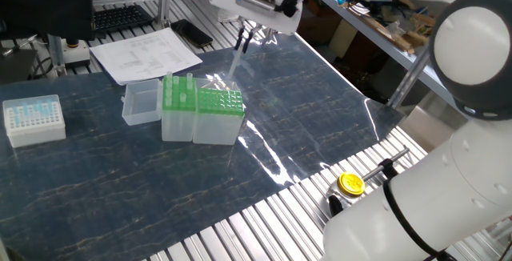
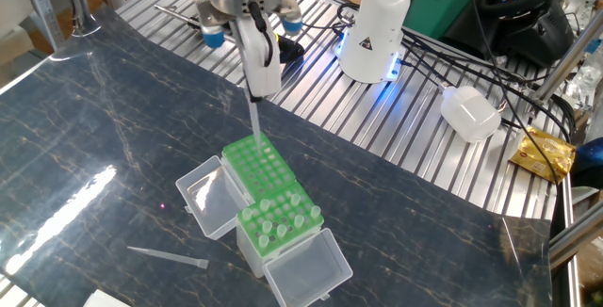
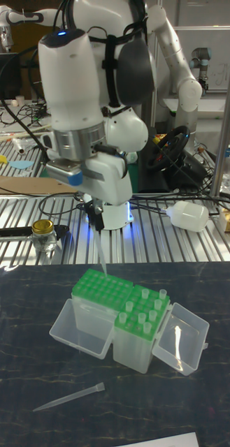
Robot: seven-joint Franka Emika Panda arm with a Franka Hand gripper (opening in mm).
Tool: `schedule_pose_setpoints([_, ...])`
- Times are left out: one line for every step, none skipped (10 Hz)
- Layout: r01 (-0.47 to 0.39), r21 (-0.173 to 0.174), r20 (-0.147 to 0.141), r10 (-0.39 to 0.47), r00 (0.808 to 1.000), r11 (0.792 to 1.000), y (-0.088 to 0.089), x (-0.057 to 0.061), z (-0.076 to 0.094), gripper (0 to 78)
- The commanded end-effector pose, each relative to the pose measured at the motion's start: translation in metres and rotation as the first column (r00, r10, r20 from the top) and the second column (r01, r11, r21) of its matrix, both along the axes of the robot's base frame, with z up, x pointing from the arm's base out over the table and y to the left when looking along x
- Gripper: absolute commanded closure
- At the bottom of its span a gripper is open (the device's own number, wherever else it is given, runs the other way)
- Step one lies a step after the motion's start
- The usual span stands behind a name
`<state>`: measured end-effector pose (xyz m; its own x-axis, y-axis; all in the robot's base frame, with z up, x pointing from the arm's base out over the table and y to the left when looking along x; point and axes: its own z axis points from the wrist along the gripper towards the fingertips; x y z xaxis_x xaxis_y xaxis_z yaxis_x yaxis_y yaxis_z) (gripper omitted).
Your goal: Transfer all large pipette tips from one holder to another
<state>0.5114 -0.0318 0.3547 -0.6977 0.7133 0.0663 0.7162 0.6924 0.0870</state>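
The gripper, clenched on a large pipette tip, holds it upright above the wide holder, likely for lowering into it.

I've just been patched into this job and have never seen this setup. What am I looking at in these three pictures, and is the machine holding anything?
It is one white robot arm at a dark table, seen by three fixed cameras: two look down from different sides, and the tall one faces the arm's base. At the arm's end is a two-finger pincer. It is shut on a large pipette tip, a thin translucent cone hanging point down over the wider box with the green grid top. Right beside that box stands the narrower, taller green-topped box, already carrying several tips upright. A clear lid hangs open on the outer side of each box. One more large tip lies loose on the table. A white box of small pale-blue tips sits apart, near some paper sheets.
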Motion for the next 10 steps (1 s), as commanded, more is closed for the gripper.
schedule_pose_setpoints([0.109,0.025,-0.002,-0.109,0.994,0.994,0.017,0.002,0.001,76.4])
schedule_pose_setpoints([0.130,0.025,-0.002,-0.130,0.991,0.991,0.020,0.003,0.001,76.4])
schedule_pose_setpoints([0.147,0.026,-0.004,-0.147,0.989,0.989,0.023,0.004,0.000,76.4])
schedule_pose_setpoints([0.167,0.029,-0.004,-0.167,0.986,0.986,0.025,0.005,-0.001,76.4])
schedule_pose_setpoints([0.191,0.029,0.000,-0.191,0.982,0.981,0.027,0.006,-0.002,76.4])
schedule_pose_setpoints([0.211,0.030,0.004,-0.211,0.977,0.977,0.030,0.007,-0.003,76.4])
schedule_pose_setpoints([0.225,0.030,0.005,-0.225,0.974,0.974,0.032,0.008,-0.004,76.4])
schedule_pose_setpoints([0.247,0.031,0.005,-0.248,0.969,0.968,0.035,0.009,-0.005,76.4])
schedule_pose_setpoints([0.260,0.031,0.006,-0.260,0.966,0.965,0.037,0.010,-0.006,76.4])
schedule_pose_setpoints([0.274,0.031,0.006,-0.274,0.962,0.961,0.039,0.011,-0.006,76.4])
